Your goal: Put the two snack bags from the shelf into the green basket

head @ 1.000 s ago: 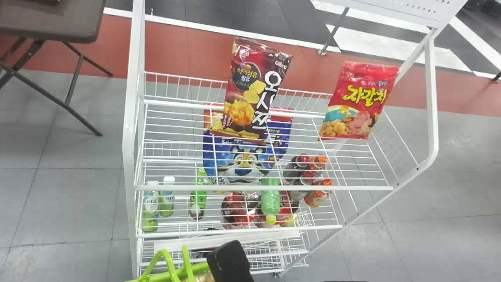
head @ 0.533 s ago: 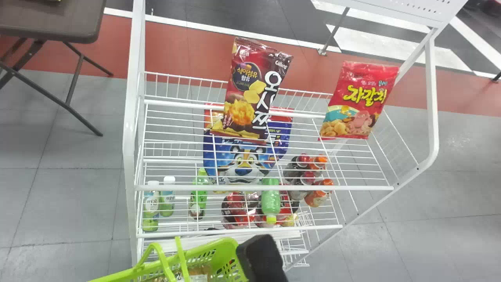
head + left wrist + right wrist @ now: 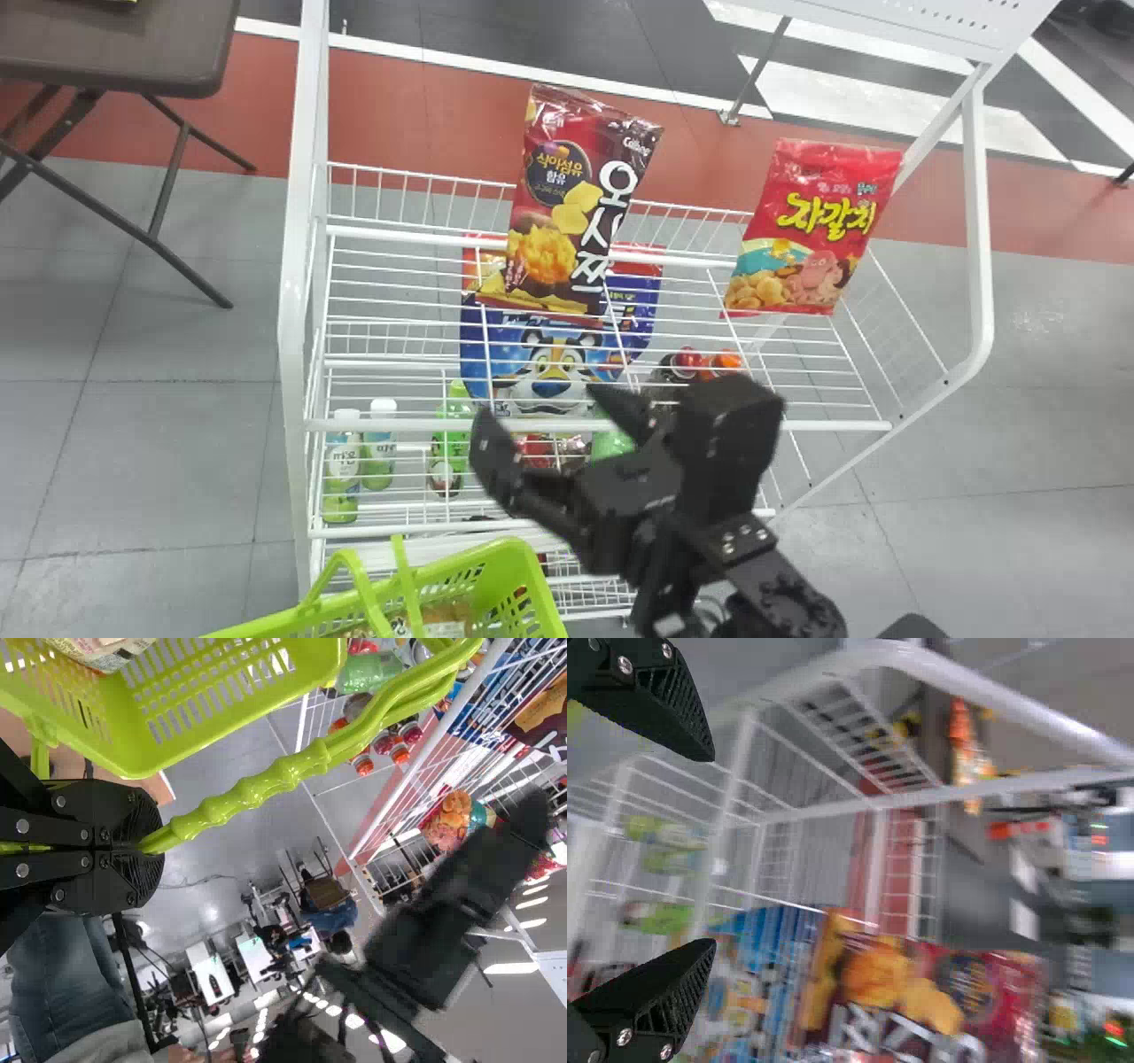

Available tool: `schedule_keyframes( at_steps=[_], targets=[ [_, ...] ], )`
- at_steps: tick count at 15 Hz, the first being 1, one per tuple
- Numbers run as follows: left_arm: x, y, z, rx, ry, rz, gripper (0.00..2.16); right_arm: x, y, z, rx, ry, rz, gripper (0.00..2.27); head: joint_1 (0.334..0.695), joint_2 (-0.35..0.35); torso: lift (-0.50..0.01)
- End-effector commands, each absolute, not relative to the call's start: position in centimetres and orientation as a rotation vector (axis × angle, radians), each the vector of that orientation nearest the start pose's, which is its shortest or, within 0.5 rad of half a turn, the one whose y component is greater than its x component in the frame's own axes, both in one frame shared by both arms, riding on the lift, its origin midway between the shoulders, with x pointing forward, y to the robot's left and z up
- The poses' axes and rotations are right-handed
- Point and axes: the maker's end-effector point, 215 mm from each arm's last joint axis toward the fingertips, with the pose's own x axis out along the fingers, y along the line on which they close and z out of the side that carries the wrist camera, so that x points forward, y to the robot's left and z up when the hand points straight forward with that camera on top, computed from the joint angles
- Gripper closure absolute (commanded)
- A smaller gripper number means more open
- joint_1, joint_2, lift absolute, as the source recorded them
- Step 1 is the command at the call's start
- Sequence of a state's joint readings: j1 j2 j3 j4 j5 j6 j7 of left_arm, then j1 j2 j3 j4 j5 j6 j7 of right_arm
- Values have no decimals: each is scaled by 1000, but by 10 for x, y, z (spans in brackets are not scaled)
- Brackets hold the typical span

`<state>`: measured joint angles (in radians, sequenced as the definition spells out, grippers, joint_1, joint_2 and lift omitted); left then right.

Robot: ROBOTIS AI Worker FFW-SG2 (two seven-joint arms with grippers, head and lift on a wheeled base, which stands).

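Swinging in fr. 6 o'clock, open R tool [image 3: 540, 406] is prob. readied for bag [image 3: 567, 213] at 12; basket handle [image 3: 266, 784] gripped by L tool [image 3: 152, 847].

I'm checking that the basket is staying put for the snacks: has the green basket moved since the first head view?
Yes. Against the white rack, the green basket has come farther in from the bottom edge, covering more of its lower front.

My right gripper [image 3: 542, 409]: matte black, boxy housing [image 3: 733, 416] behind, black arm [image 3: 780, 589] with small silver screws [image 3: 744, 532]. Fingers [image 3: 671, 992] flat, tapering to wedge points, ribbed along inner faces. My left gripper [image 3: 146, 847]: black too, straight linkage bars [image 3: 66, 828], round silver screws, finely ridged fingers.
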<state>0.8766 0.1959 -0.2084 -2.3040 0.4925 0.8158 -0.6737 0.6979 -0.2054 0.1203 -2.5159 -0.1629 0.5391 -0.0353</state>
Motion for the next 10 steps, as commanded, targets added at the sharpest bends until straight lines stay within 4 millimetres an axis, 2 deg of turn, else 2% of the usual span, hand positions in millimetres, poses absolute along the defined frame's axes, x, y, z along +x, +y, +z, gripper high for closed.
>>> schedule_keyframes(
  at_steps=[1,2,4,6,8,10],
  targets=[
    [125,-37,-426,-706,874,-1027,1899,389,-169,-286,83,105,197,53,695,-350,-12],
    [127,-36,-426,-704,866,-1024,1899,389,-177,-271,101,6,177,53,695,-350,-12],
    [128,-35,-428,-704,867,-1020,1899,385,-187,-287,124,21,137,53,695,-350,-12],
    [130,-33,-430,-703,867,-1020,1899,374,-201,-283,138,-19,101,53,695,-350,-12],
    [134,-27,-432,-712,865,-1010,1899,366,-227,-280,175,-38,50,53,695,-350,-12],
    [136,-21,-433,-723,865,-1004,1899,362,-241,-288,177,-21,26,53,695,-350,-12]
  ],
)
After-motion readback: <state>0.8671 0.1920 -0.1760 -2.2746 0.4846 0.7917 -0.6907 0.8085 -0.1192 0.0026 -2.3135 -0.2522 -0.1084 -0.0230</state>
